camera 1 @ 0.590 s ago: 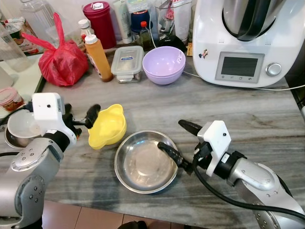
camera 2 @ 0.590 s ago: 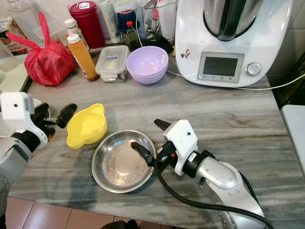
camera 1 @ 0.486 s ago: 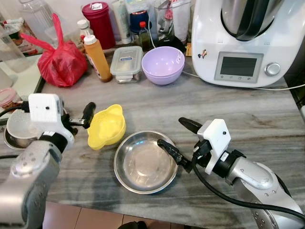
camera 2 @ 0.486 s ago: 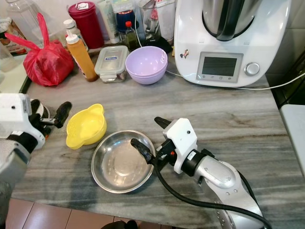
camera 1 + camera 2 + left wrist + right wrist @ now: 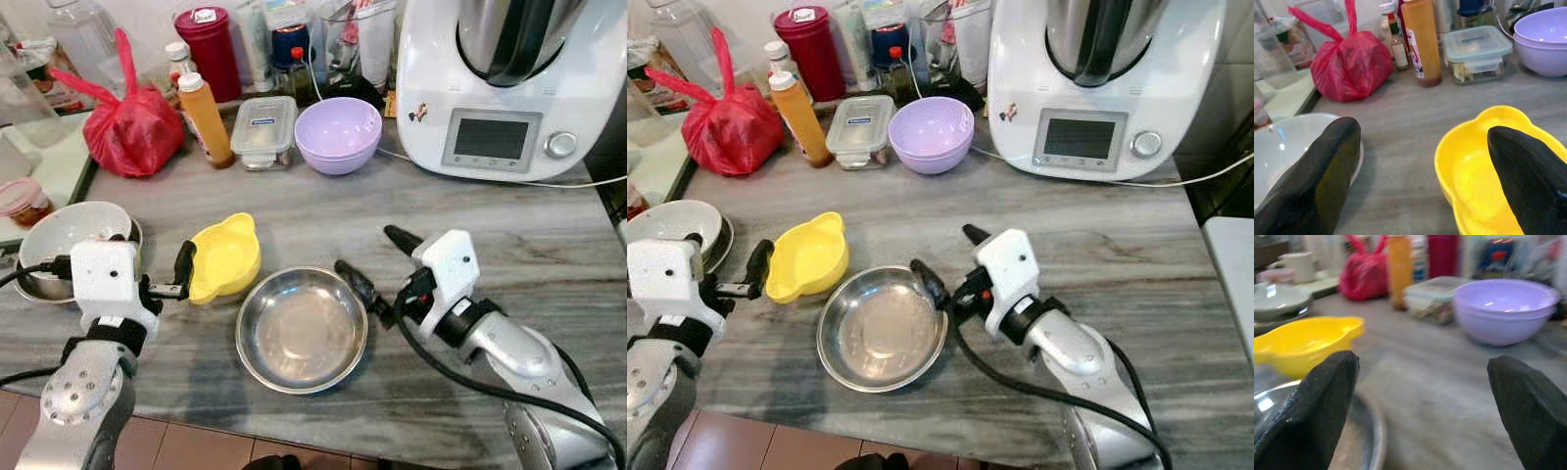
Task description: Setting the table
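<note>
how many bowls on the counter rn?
At least 5. Two stacked purple bowls at the back by the white appliance, yellow bowl and steel bowl in front, white bowl far left. Clutter could hide more.

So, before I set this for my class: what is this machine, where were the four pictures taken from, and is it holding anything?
It is a humanoid robot with two silver arms, standing at a grey counter. Two pictures come from cameras in its head, looking down; the other two come from its wrists, looking along each tool's black fingers. The left tool is open beside a yellow bowl; the right tool is open beside a steel bowl. Neither holds anything. Behind stand two purple bowls, a red bag and a white kitchen machine.
</note>
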`<state>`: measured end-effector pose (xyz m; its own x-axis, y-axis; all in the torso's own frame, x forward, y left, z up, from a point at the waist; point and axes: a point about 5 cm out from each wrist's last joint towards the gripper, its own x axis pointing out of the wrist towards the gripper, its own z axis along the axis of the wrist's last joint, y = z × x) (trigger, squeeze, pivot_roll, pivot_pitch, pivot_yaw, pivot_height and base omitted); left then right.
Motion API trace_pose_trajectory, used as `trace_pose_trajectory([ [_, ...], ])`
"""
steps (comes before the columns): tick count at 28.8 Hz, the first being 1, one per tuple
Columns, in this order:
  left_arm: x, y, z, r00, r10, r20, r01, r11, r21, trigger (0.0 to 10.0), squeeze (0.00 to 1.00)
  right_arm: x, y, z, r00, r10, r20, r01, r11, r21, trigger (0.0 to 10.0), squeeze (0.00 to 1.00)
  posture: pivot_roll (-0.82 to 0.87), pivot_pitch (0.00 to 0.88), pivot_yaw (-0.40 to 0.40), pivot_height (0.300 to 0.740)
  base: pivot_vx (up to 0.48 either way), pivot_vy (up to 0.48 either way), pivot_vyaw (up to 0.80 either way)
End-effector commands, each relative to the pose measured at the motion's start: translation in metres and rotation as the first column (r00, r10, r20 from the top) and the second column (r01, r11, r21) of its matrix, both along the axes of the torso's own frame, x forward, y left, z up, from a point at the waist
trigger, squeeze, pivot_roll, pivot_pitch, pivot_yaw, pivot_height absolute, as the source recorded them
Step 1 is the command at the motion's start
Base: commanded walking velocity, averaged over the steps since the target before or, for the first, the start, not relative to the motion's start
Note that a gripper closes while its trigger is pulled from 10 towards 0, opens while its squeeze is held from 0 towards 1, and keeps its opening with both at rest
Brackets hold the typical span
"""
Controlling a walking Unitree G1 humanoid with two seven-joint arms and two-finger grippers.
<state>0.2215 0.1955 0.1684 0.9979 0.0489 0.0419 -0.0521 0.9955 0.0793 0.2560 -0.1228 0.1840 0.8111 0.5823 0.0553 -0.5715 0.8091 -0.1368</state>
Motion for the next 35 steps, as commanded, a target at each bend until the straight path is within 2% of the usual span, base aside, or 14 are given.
trace_pose_trajectory([
  [1,-0.002,0.000,0.004,0.999,0.007,0.032,-0.008,0.999,0.031,10.0,0.00,0.001,-0.001,-0.001,1.000,-0.025,0.001,0.025,1.000,0.008,10.0,0.00,-0.06,0.144,0.105,0.740,0.000,0.000,-0.77],
  [6,0.002,0.000,0.002,0.999,0.030,0.037,-0.031,0.999,0.015,10.0,0.00,0.000,0.000,-0.004,0.999,-0.038,0.000,0.038,0.999,0.017,10.0,0.00,-0.06,0.145,0.107,0.740,0.000,0.000,-0.73],
  [10,0.003,-0.003,0.003,0.998,0.032,0.057,-0.033,0.999,0.017,10.0,0.00,0.001,0.000,-0.002,0.997,-0.067,0.040,0.067,0.998,0.005,10.0,0.00,-0.07,0.145,0.107,0.740,0.000,0.000,-0.10],
  [15,0.004,-0.009,0.002,0.996,0.041,0.074,-0.043,0.999,0.021,10.0,0.00,0.006,-0.008,0.003,0.980,-0.175,0.096,0.176,0.984,0.002,10.0,0.00,-0.07,0.145,0.104,0.740,0.000,0.000,0.00],
  [29,0.009,-0.009,-0.001,0.997,0.058,0.060,-0.060,0.998,0.022,10.0,0.00,0.008,-0.009,0.002,0.974,-0.197,0.112,0.199,0.980,-0.005,10.0,0.00,-0.08,0.143,0.105,0.740,0.000,0.000,0.00],
  [35,0.009,-0.012,-0.002,0.996,0.065,0.054,-0.066,0.998,0.021,10.0,0.00,0.008,-0.011,0.003,0.972,-0.204,0.116,0.206,0.979,-0.007,10.0,0.00,-0.09,0.147,0.100,0.740,-0.266,0.000,0.00],
])
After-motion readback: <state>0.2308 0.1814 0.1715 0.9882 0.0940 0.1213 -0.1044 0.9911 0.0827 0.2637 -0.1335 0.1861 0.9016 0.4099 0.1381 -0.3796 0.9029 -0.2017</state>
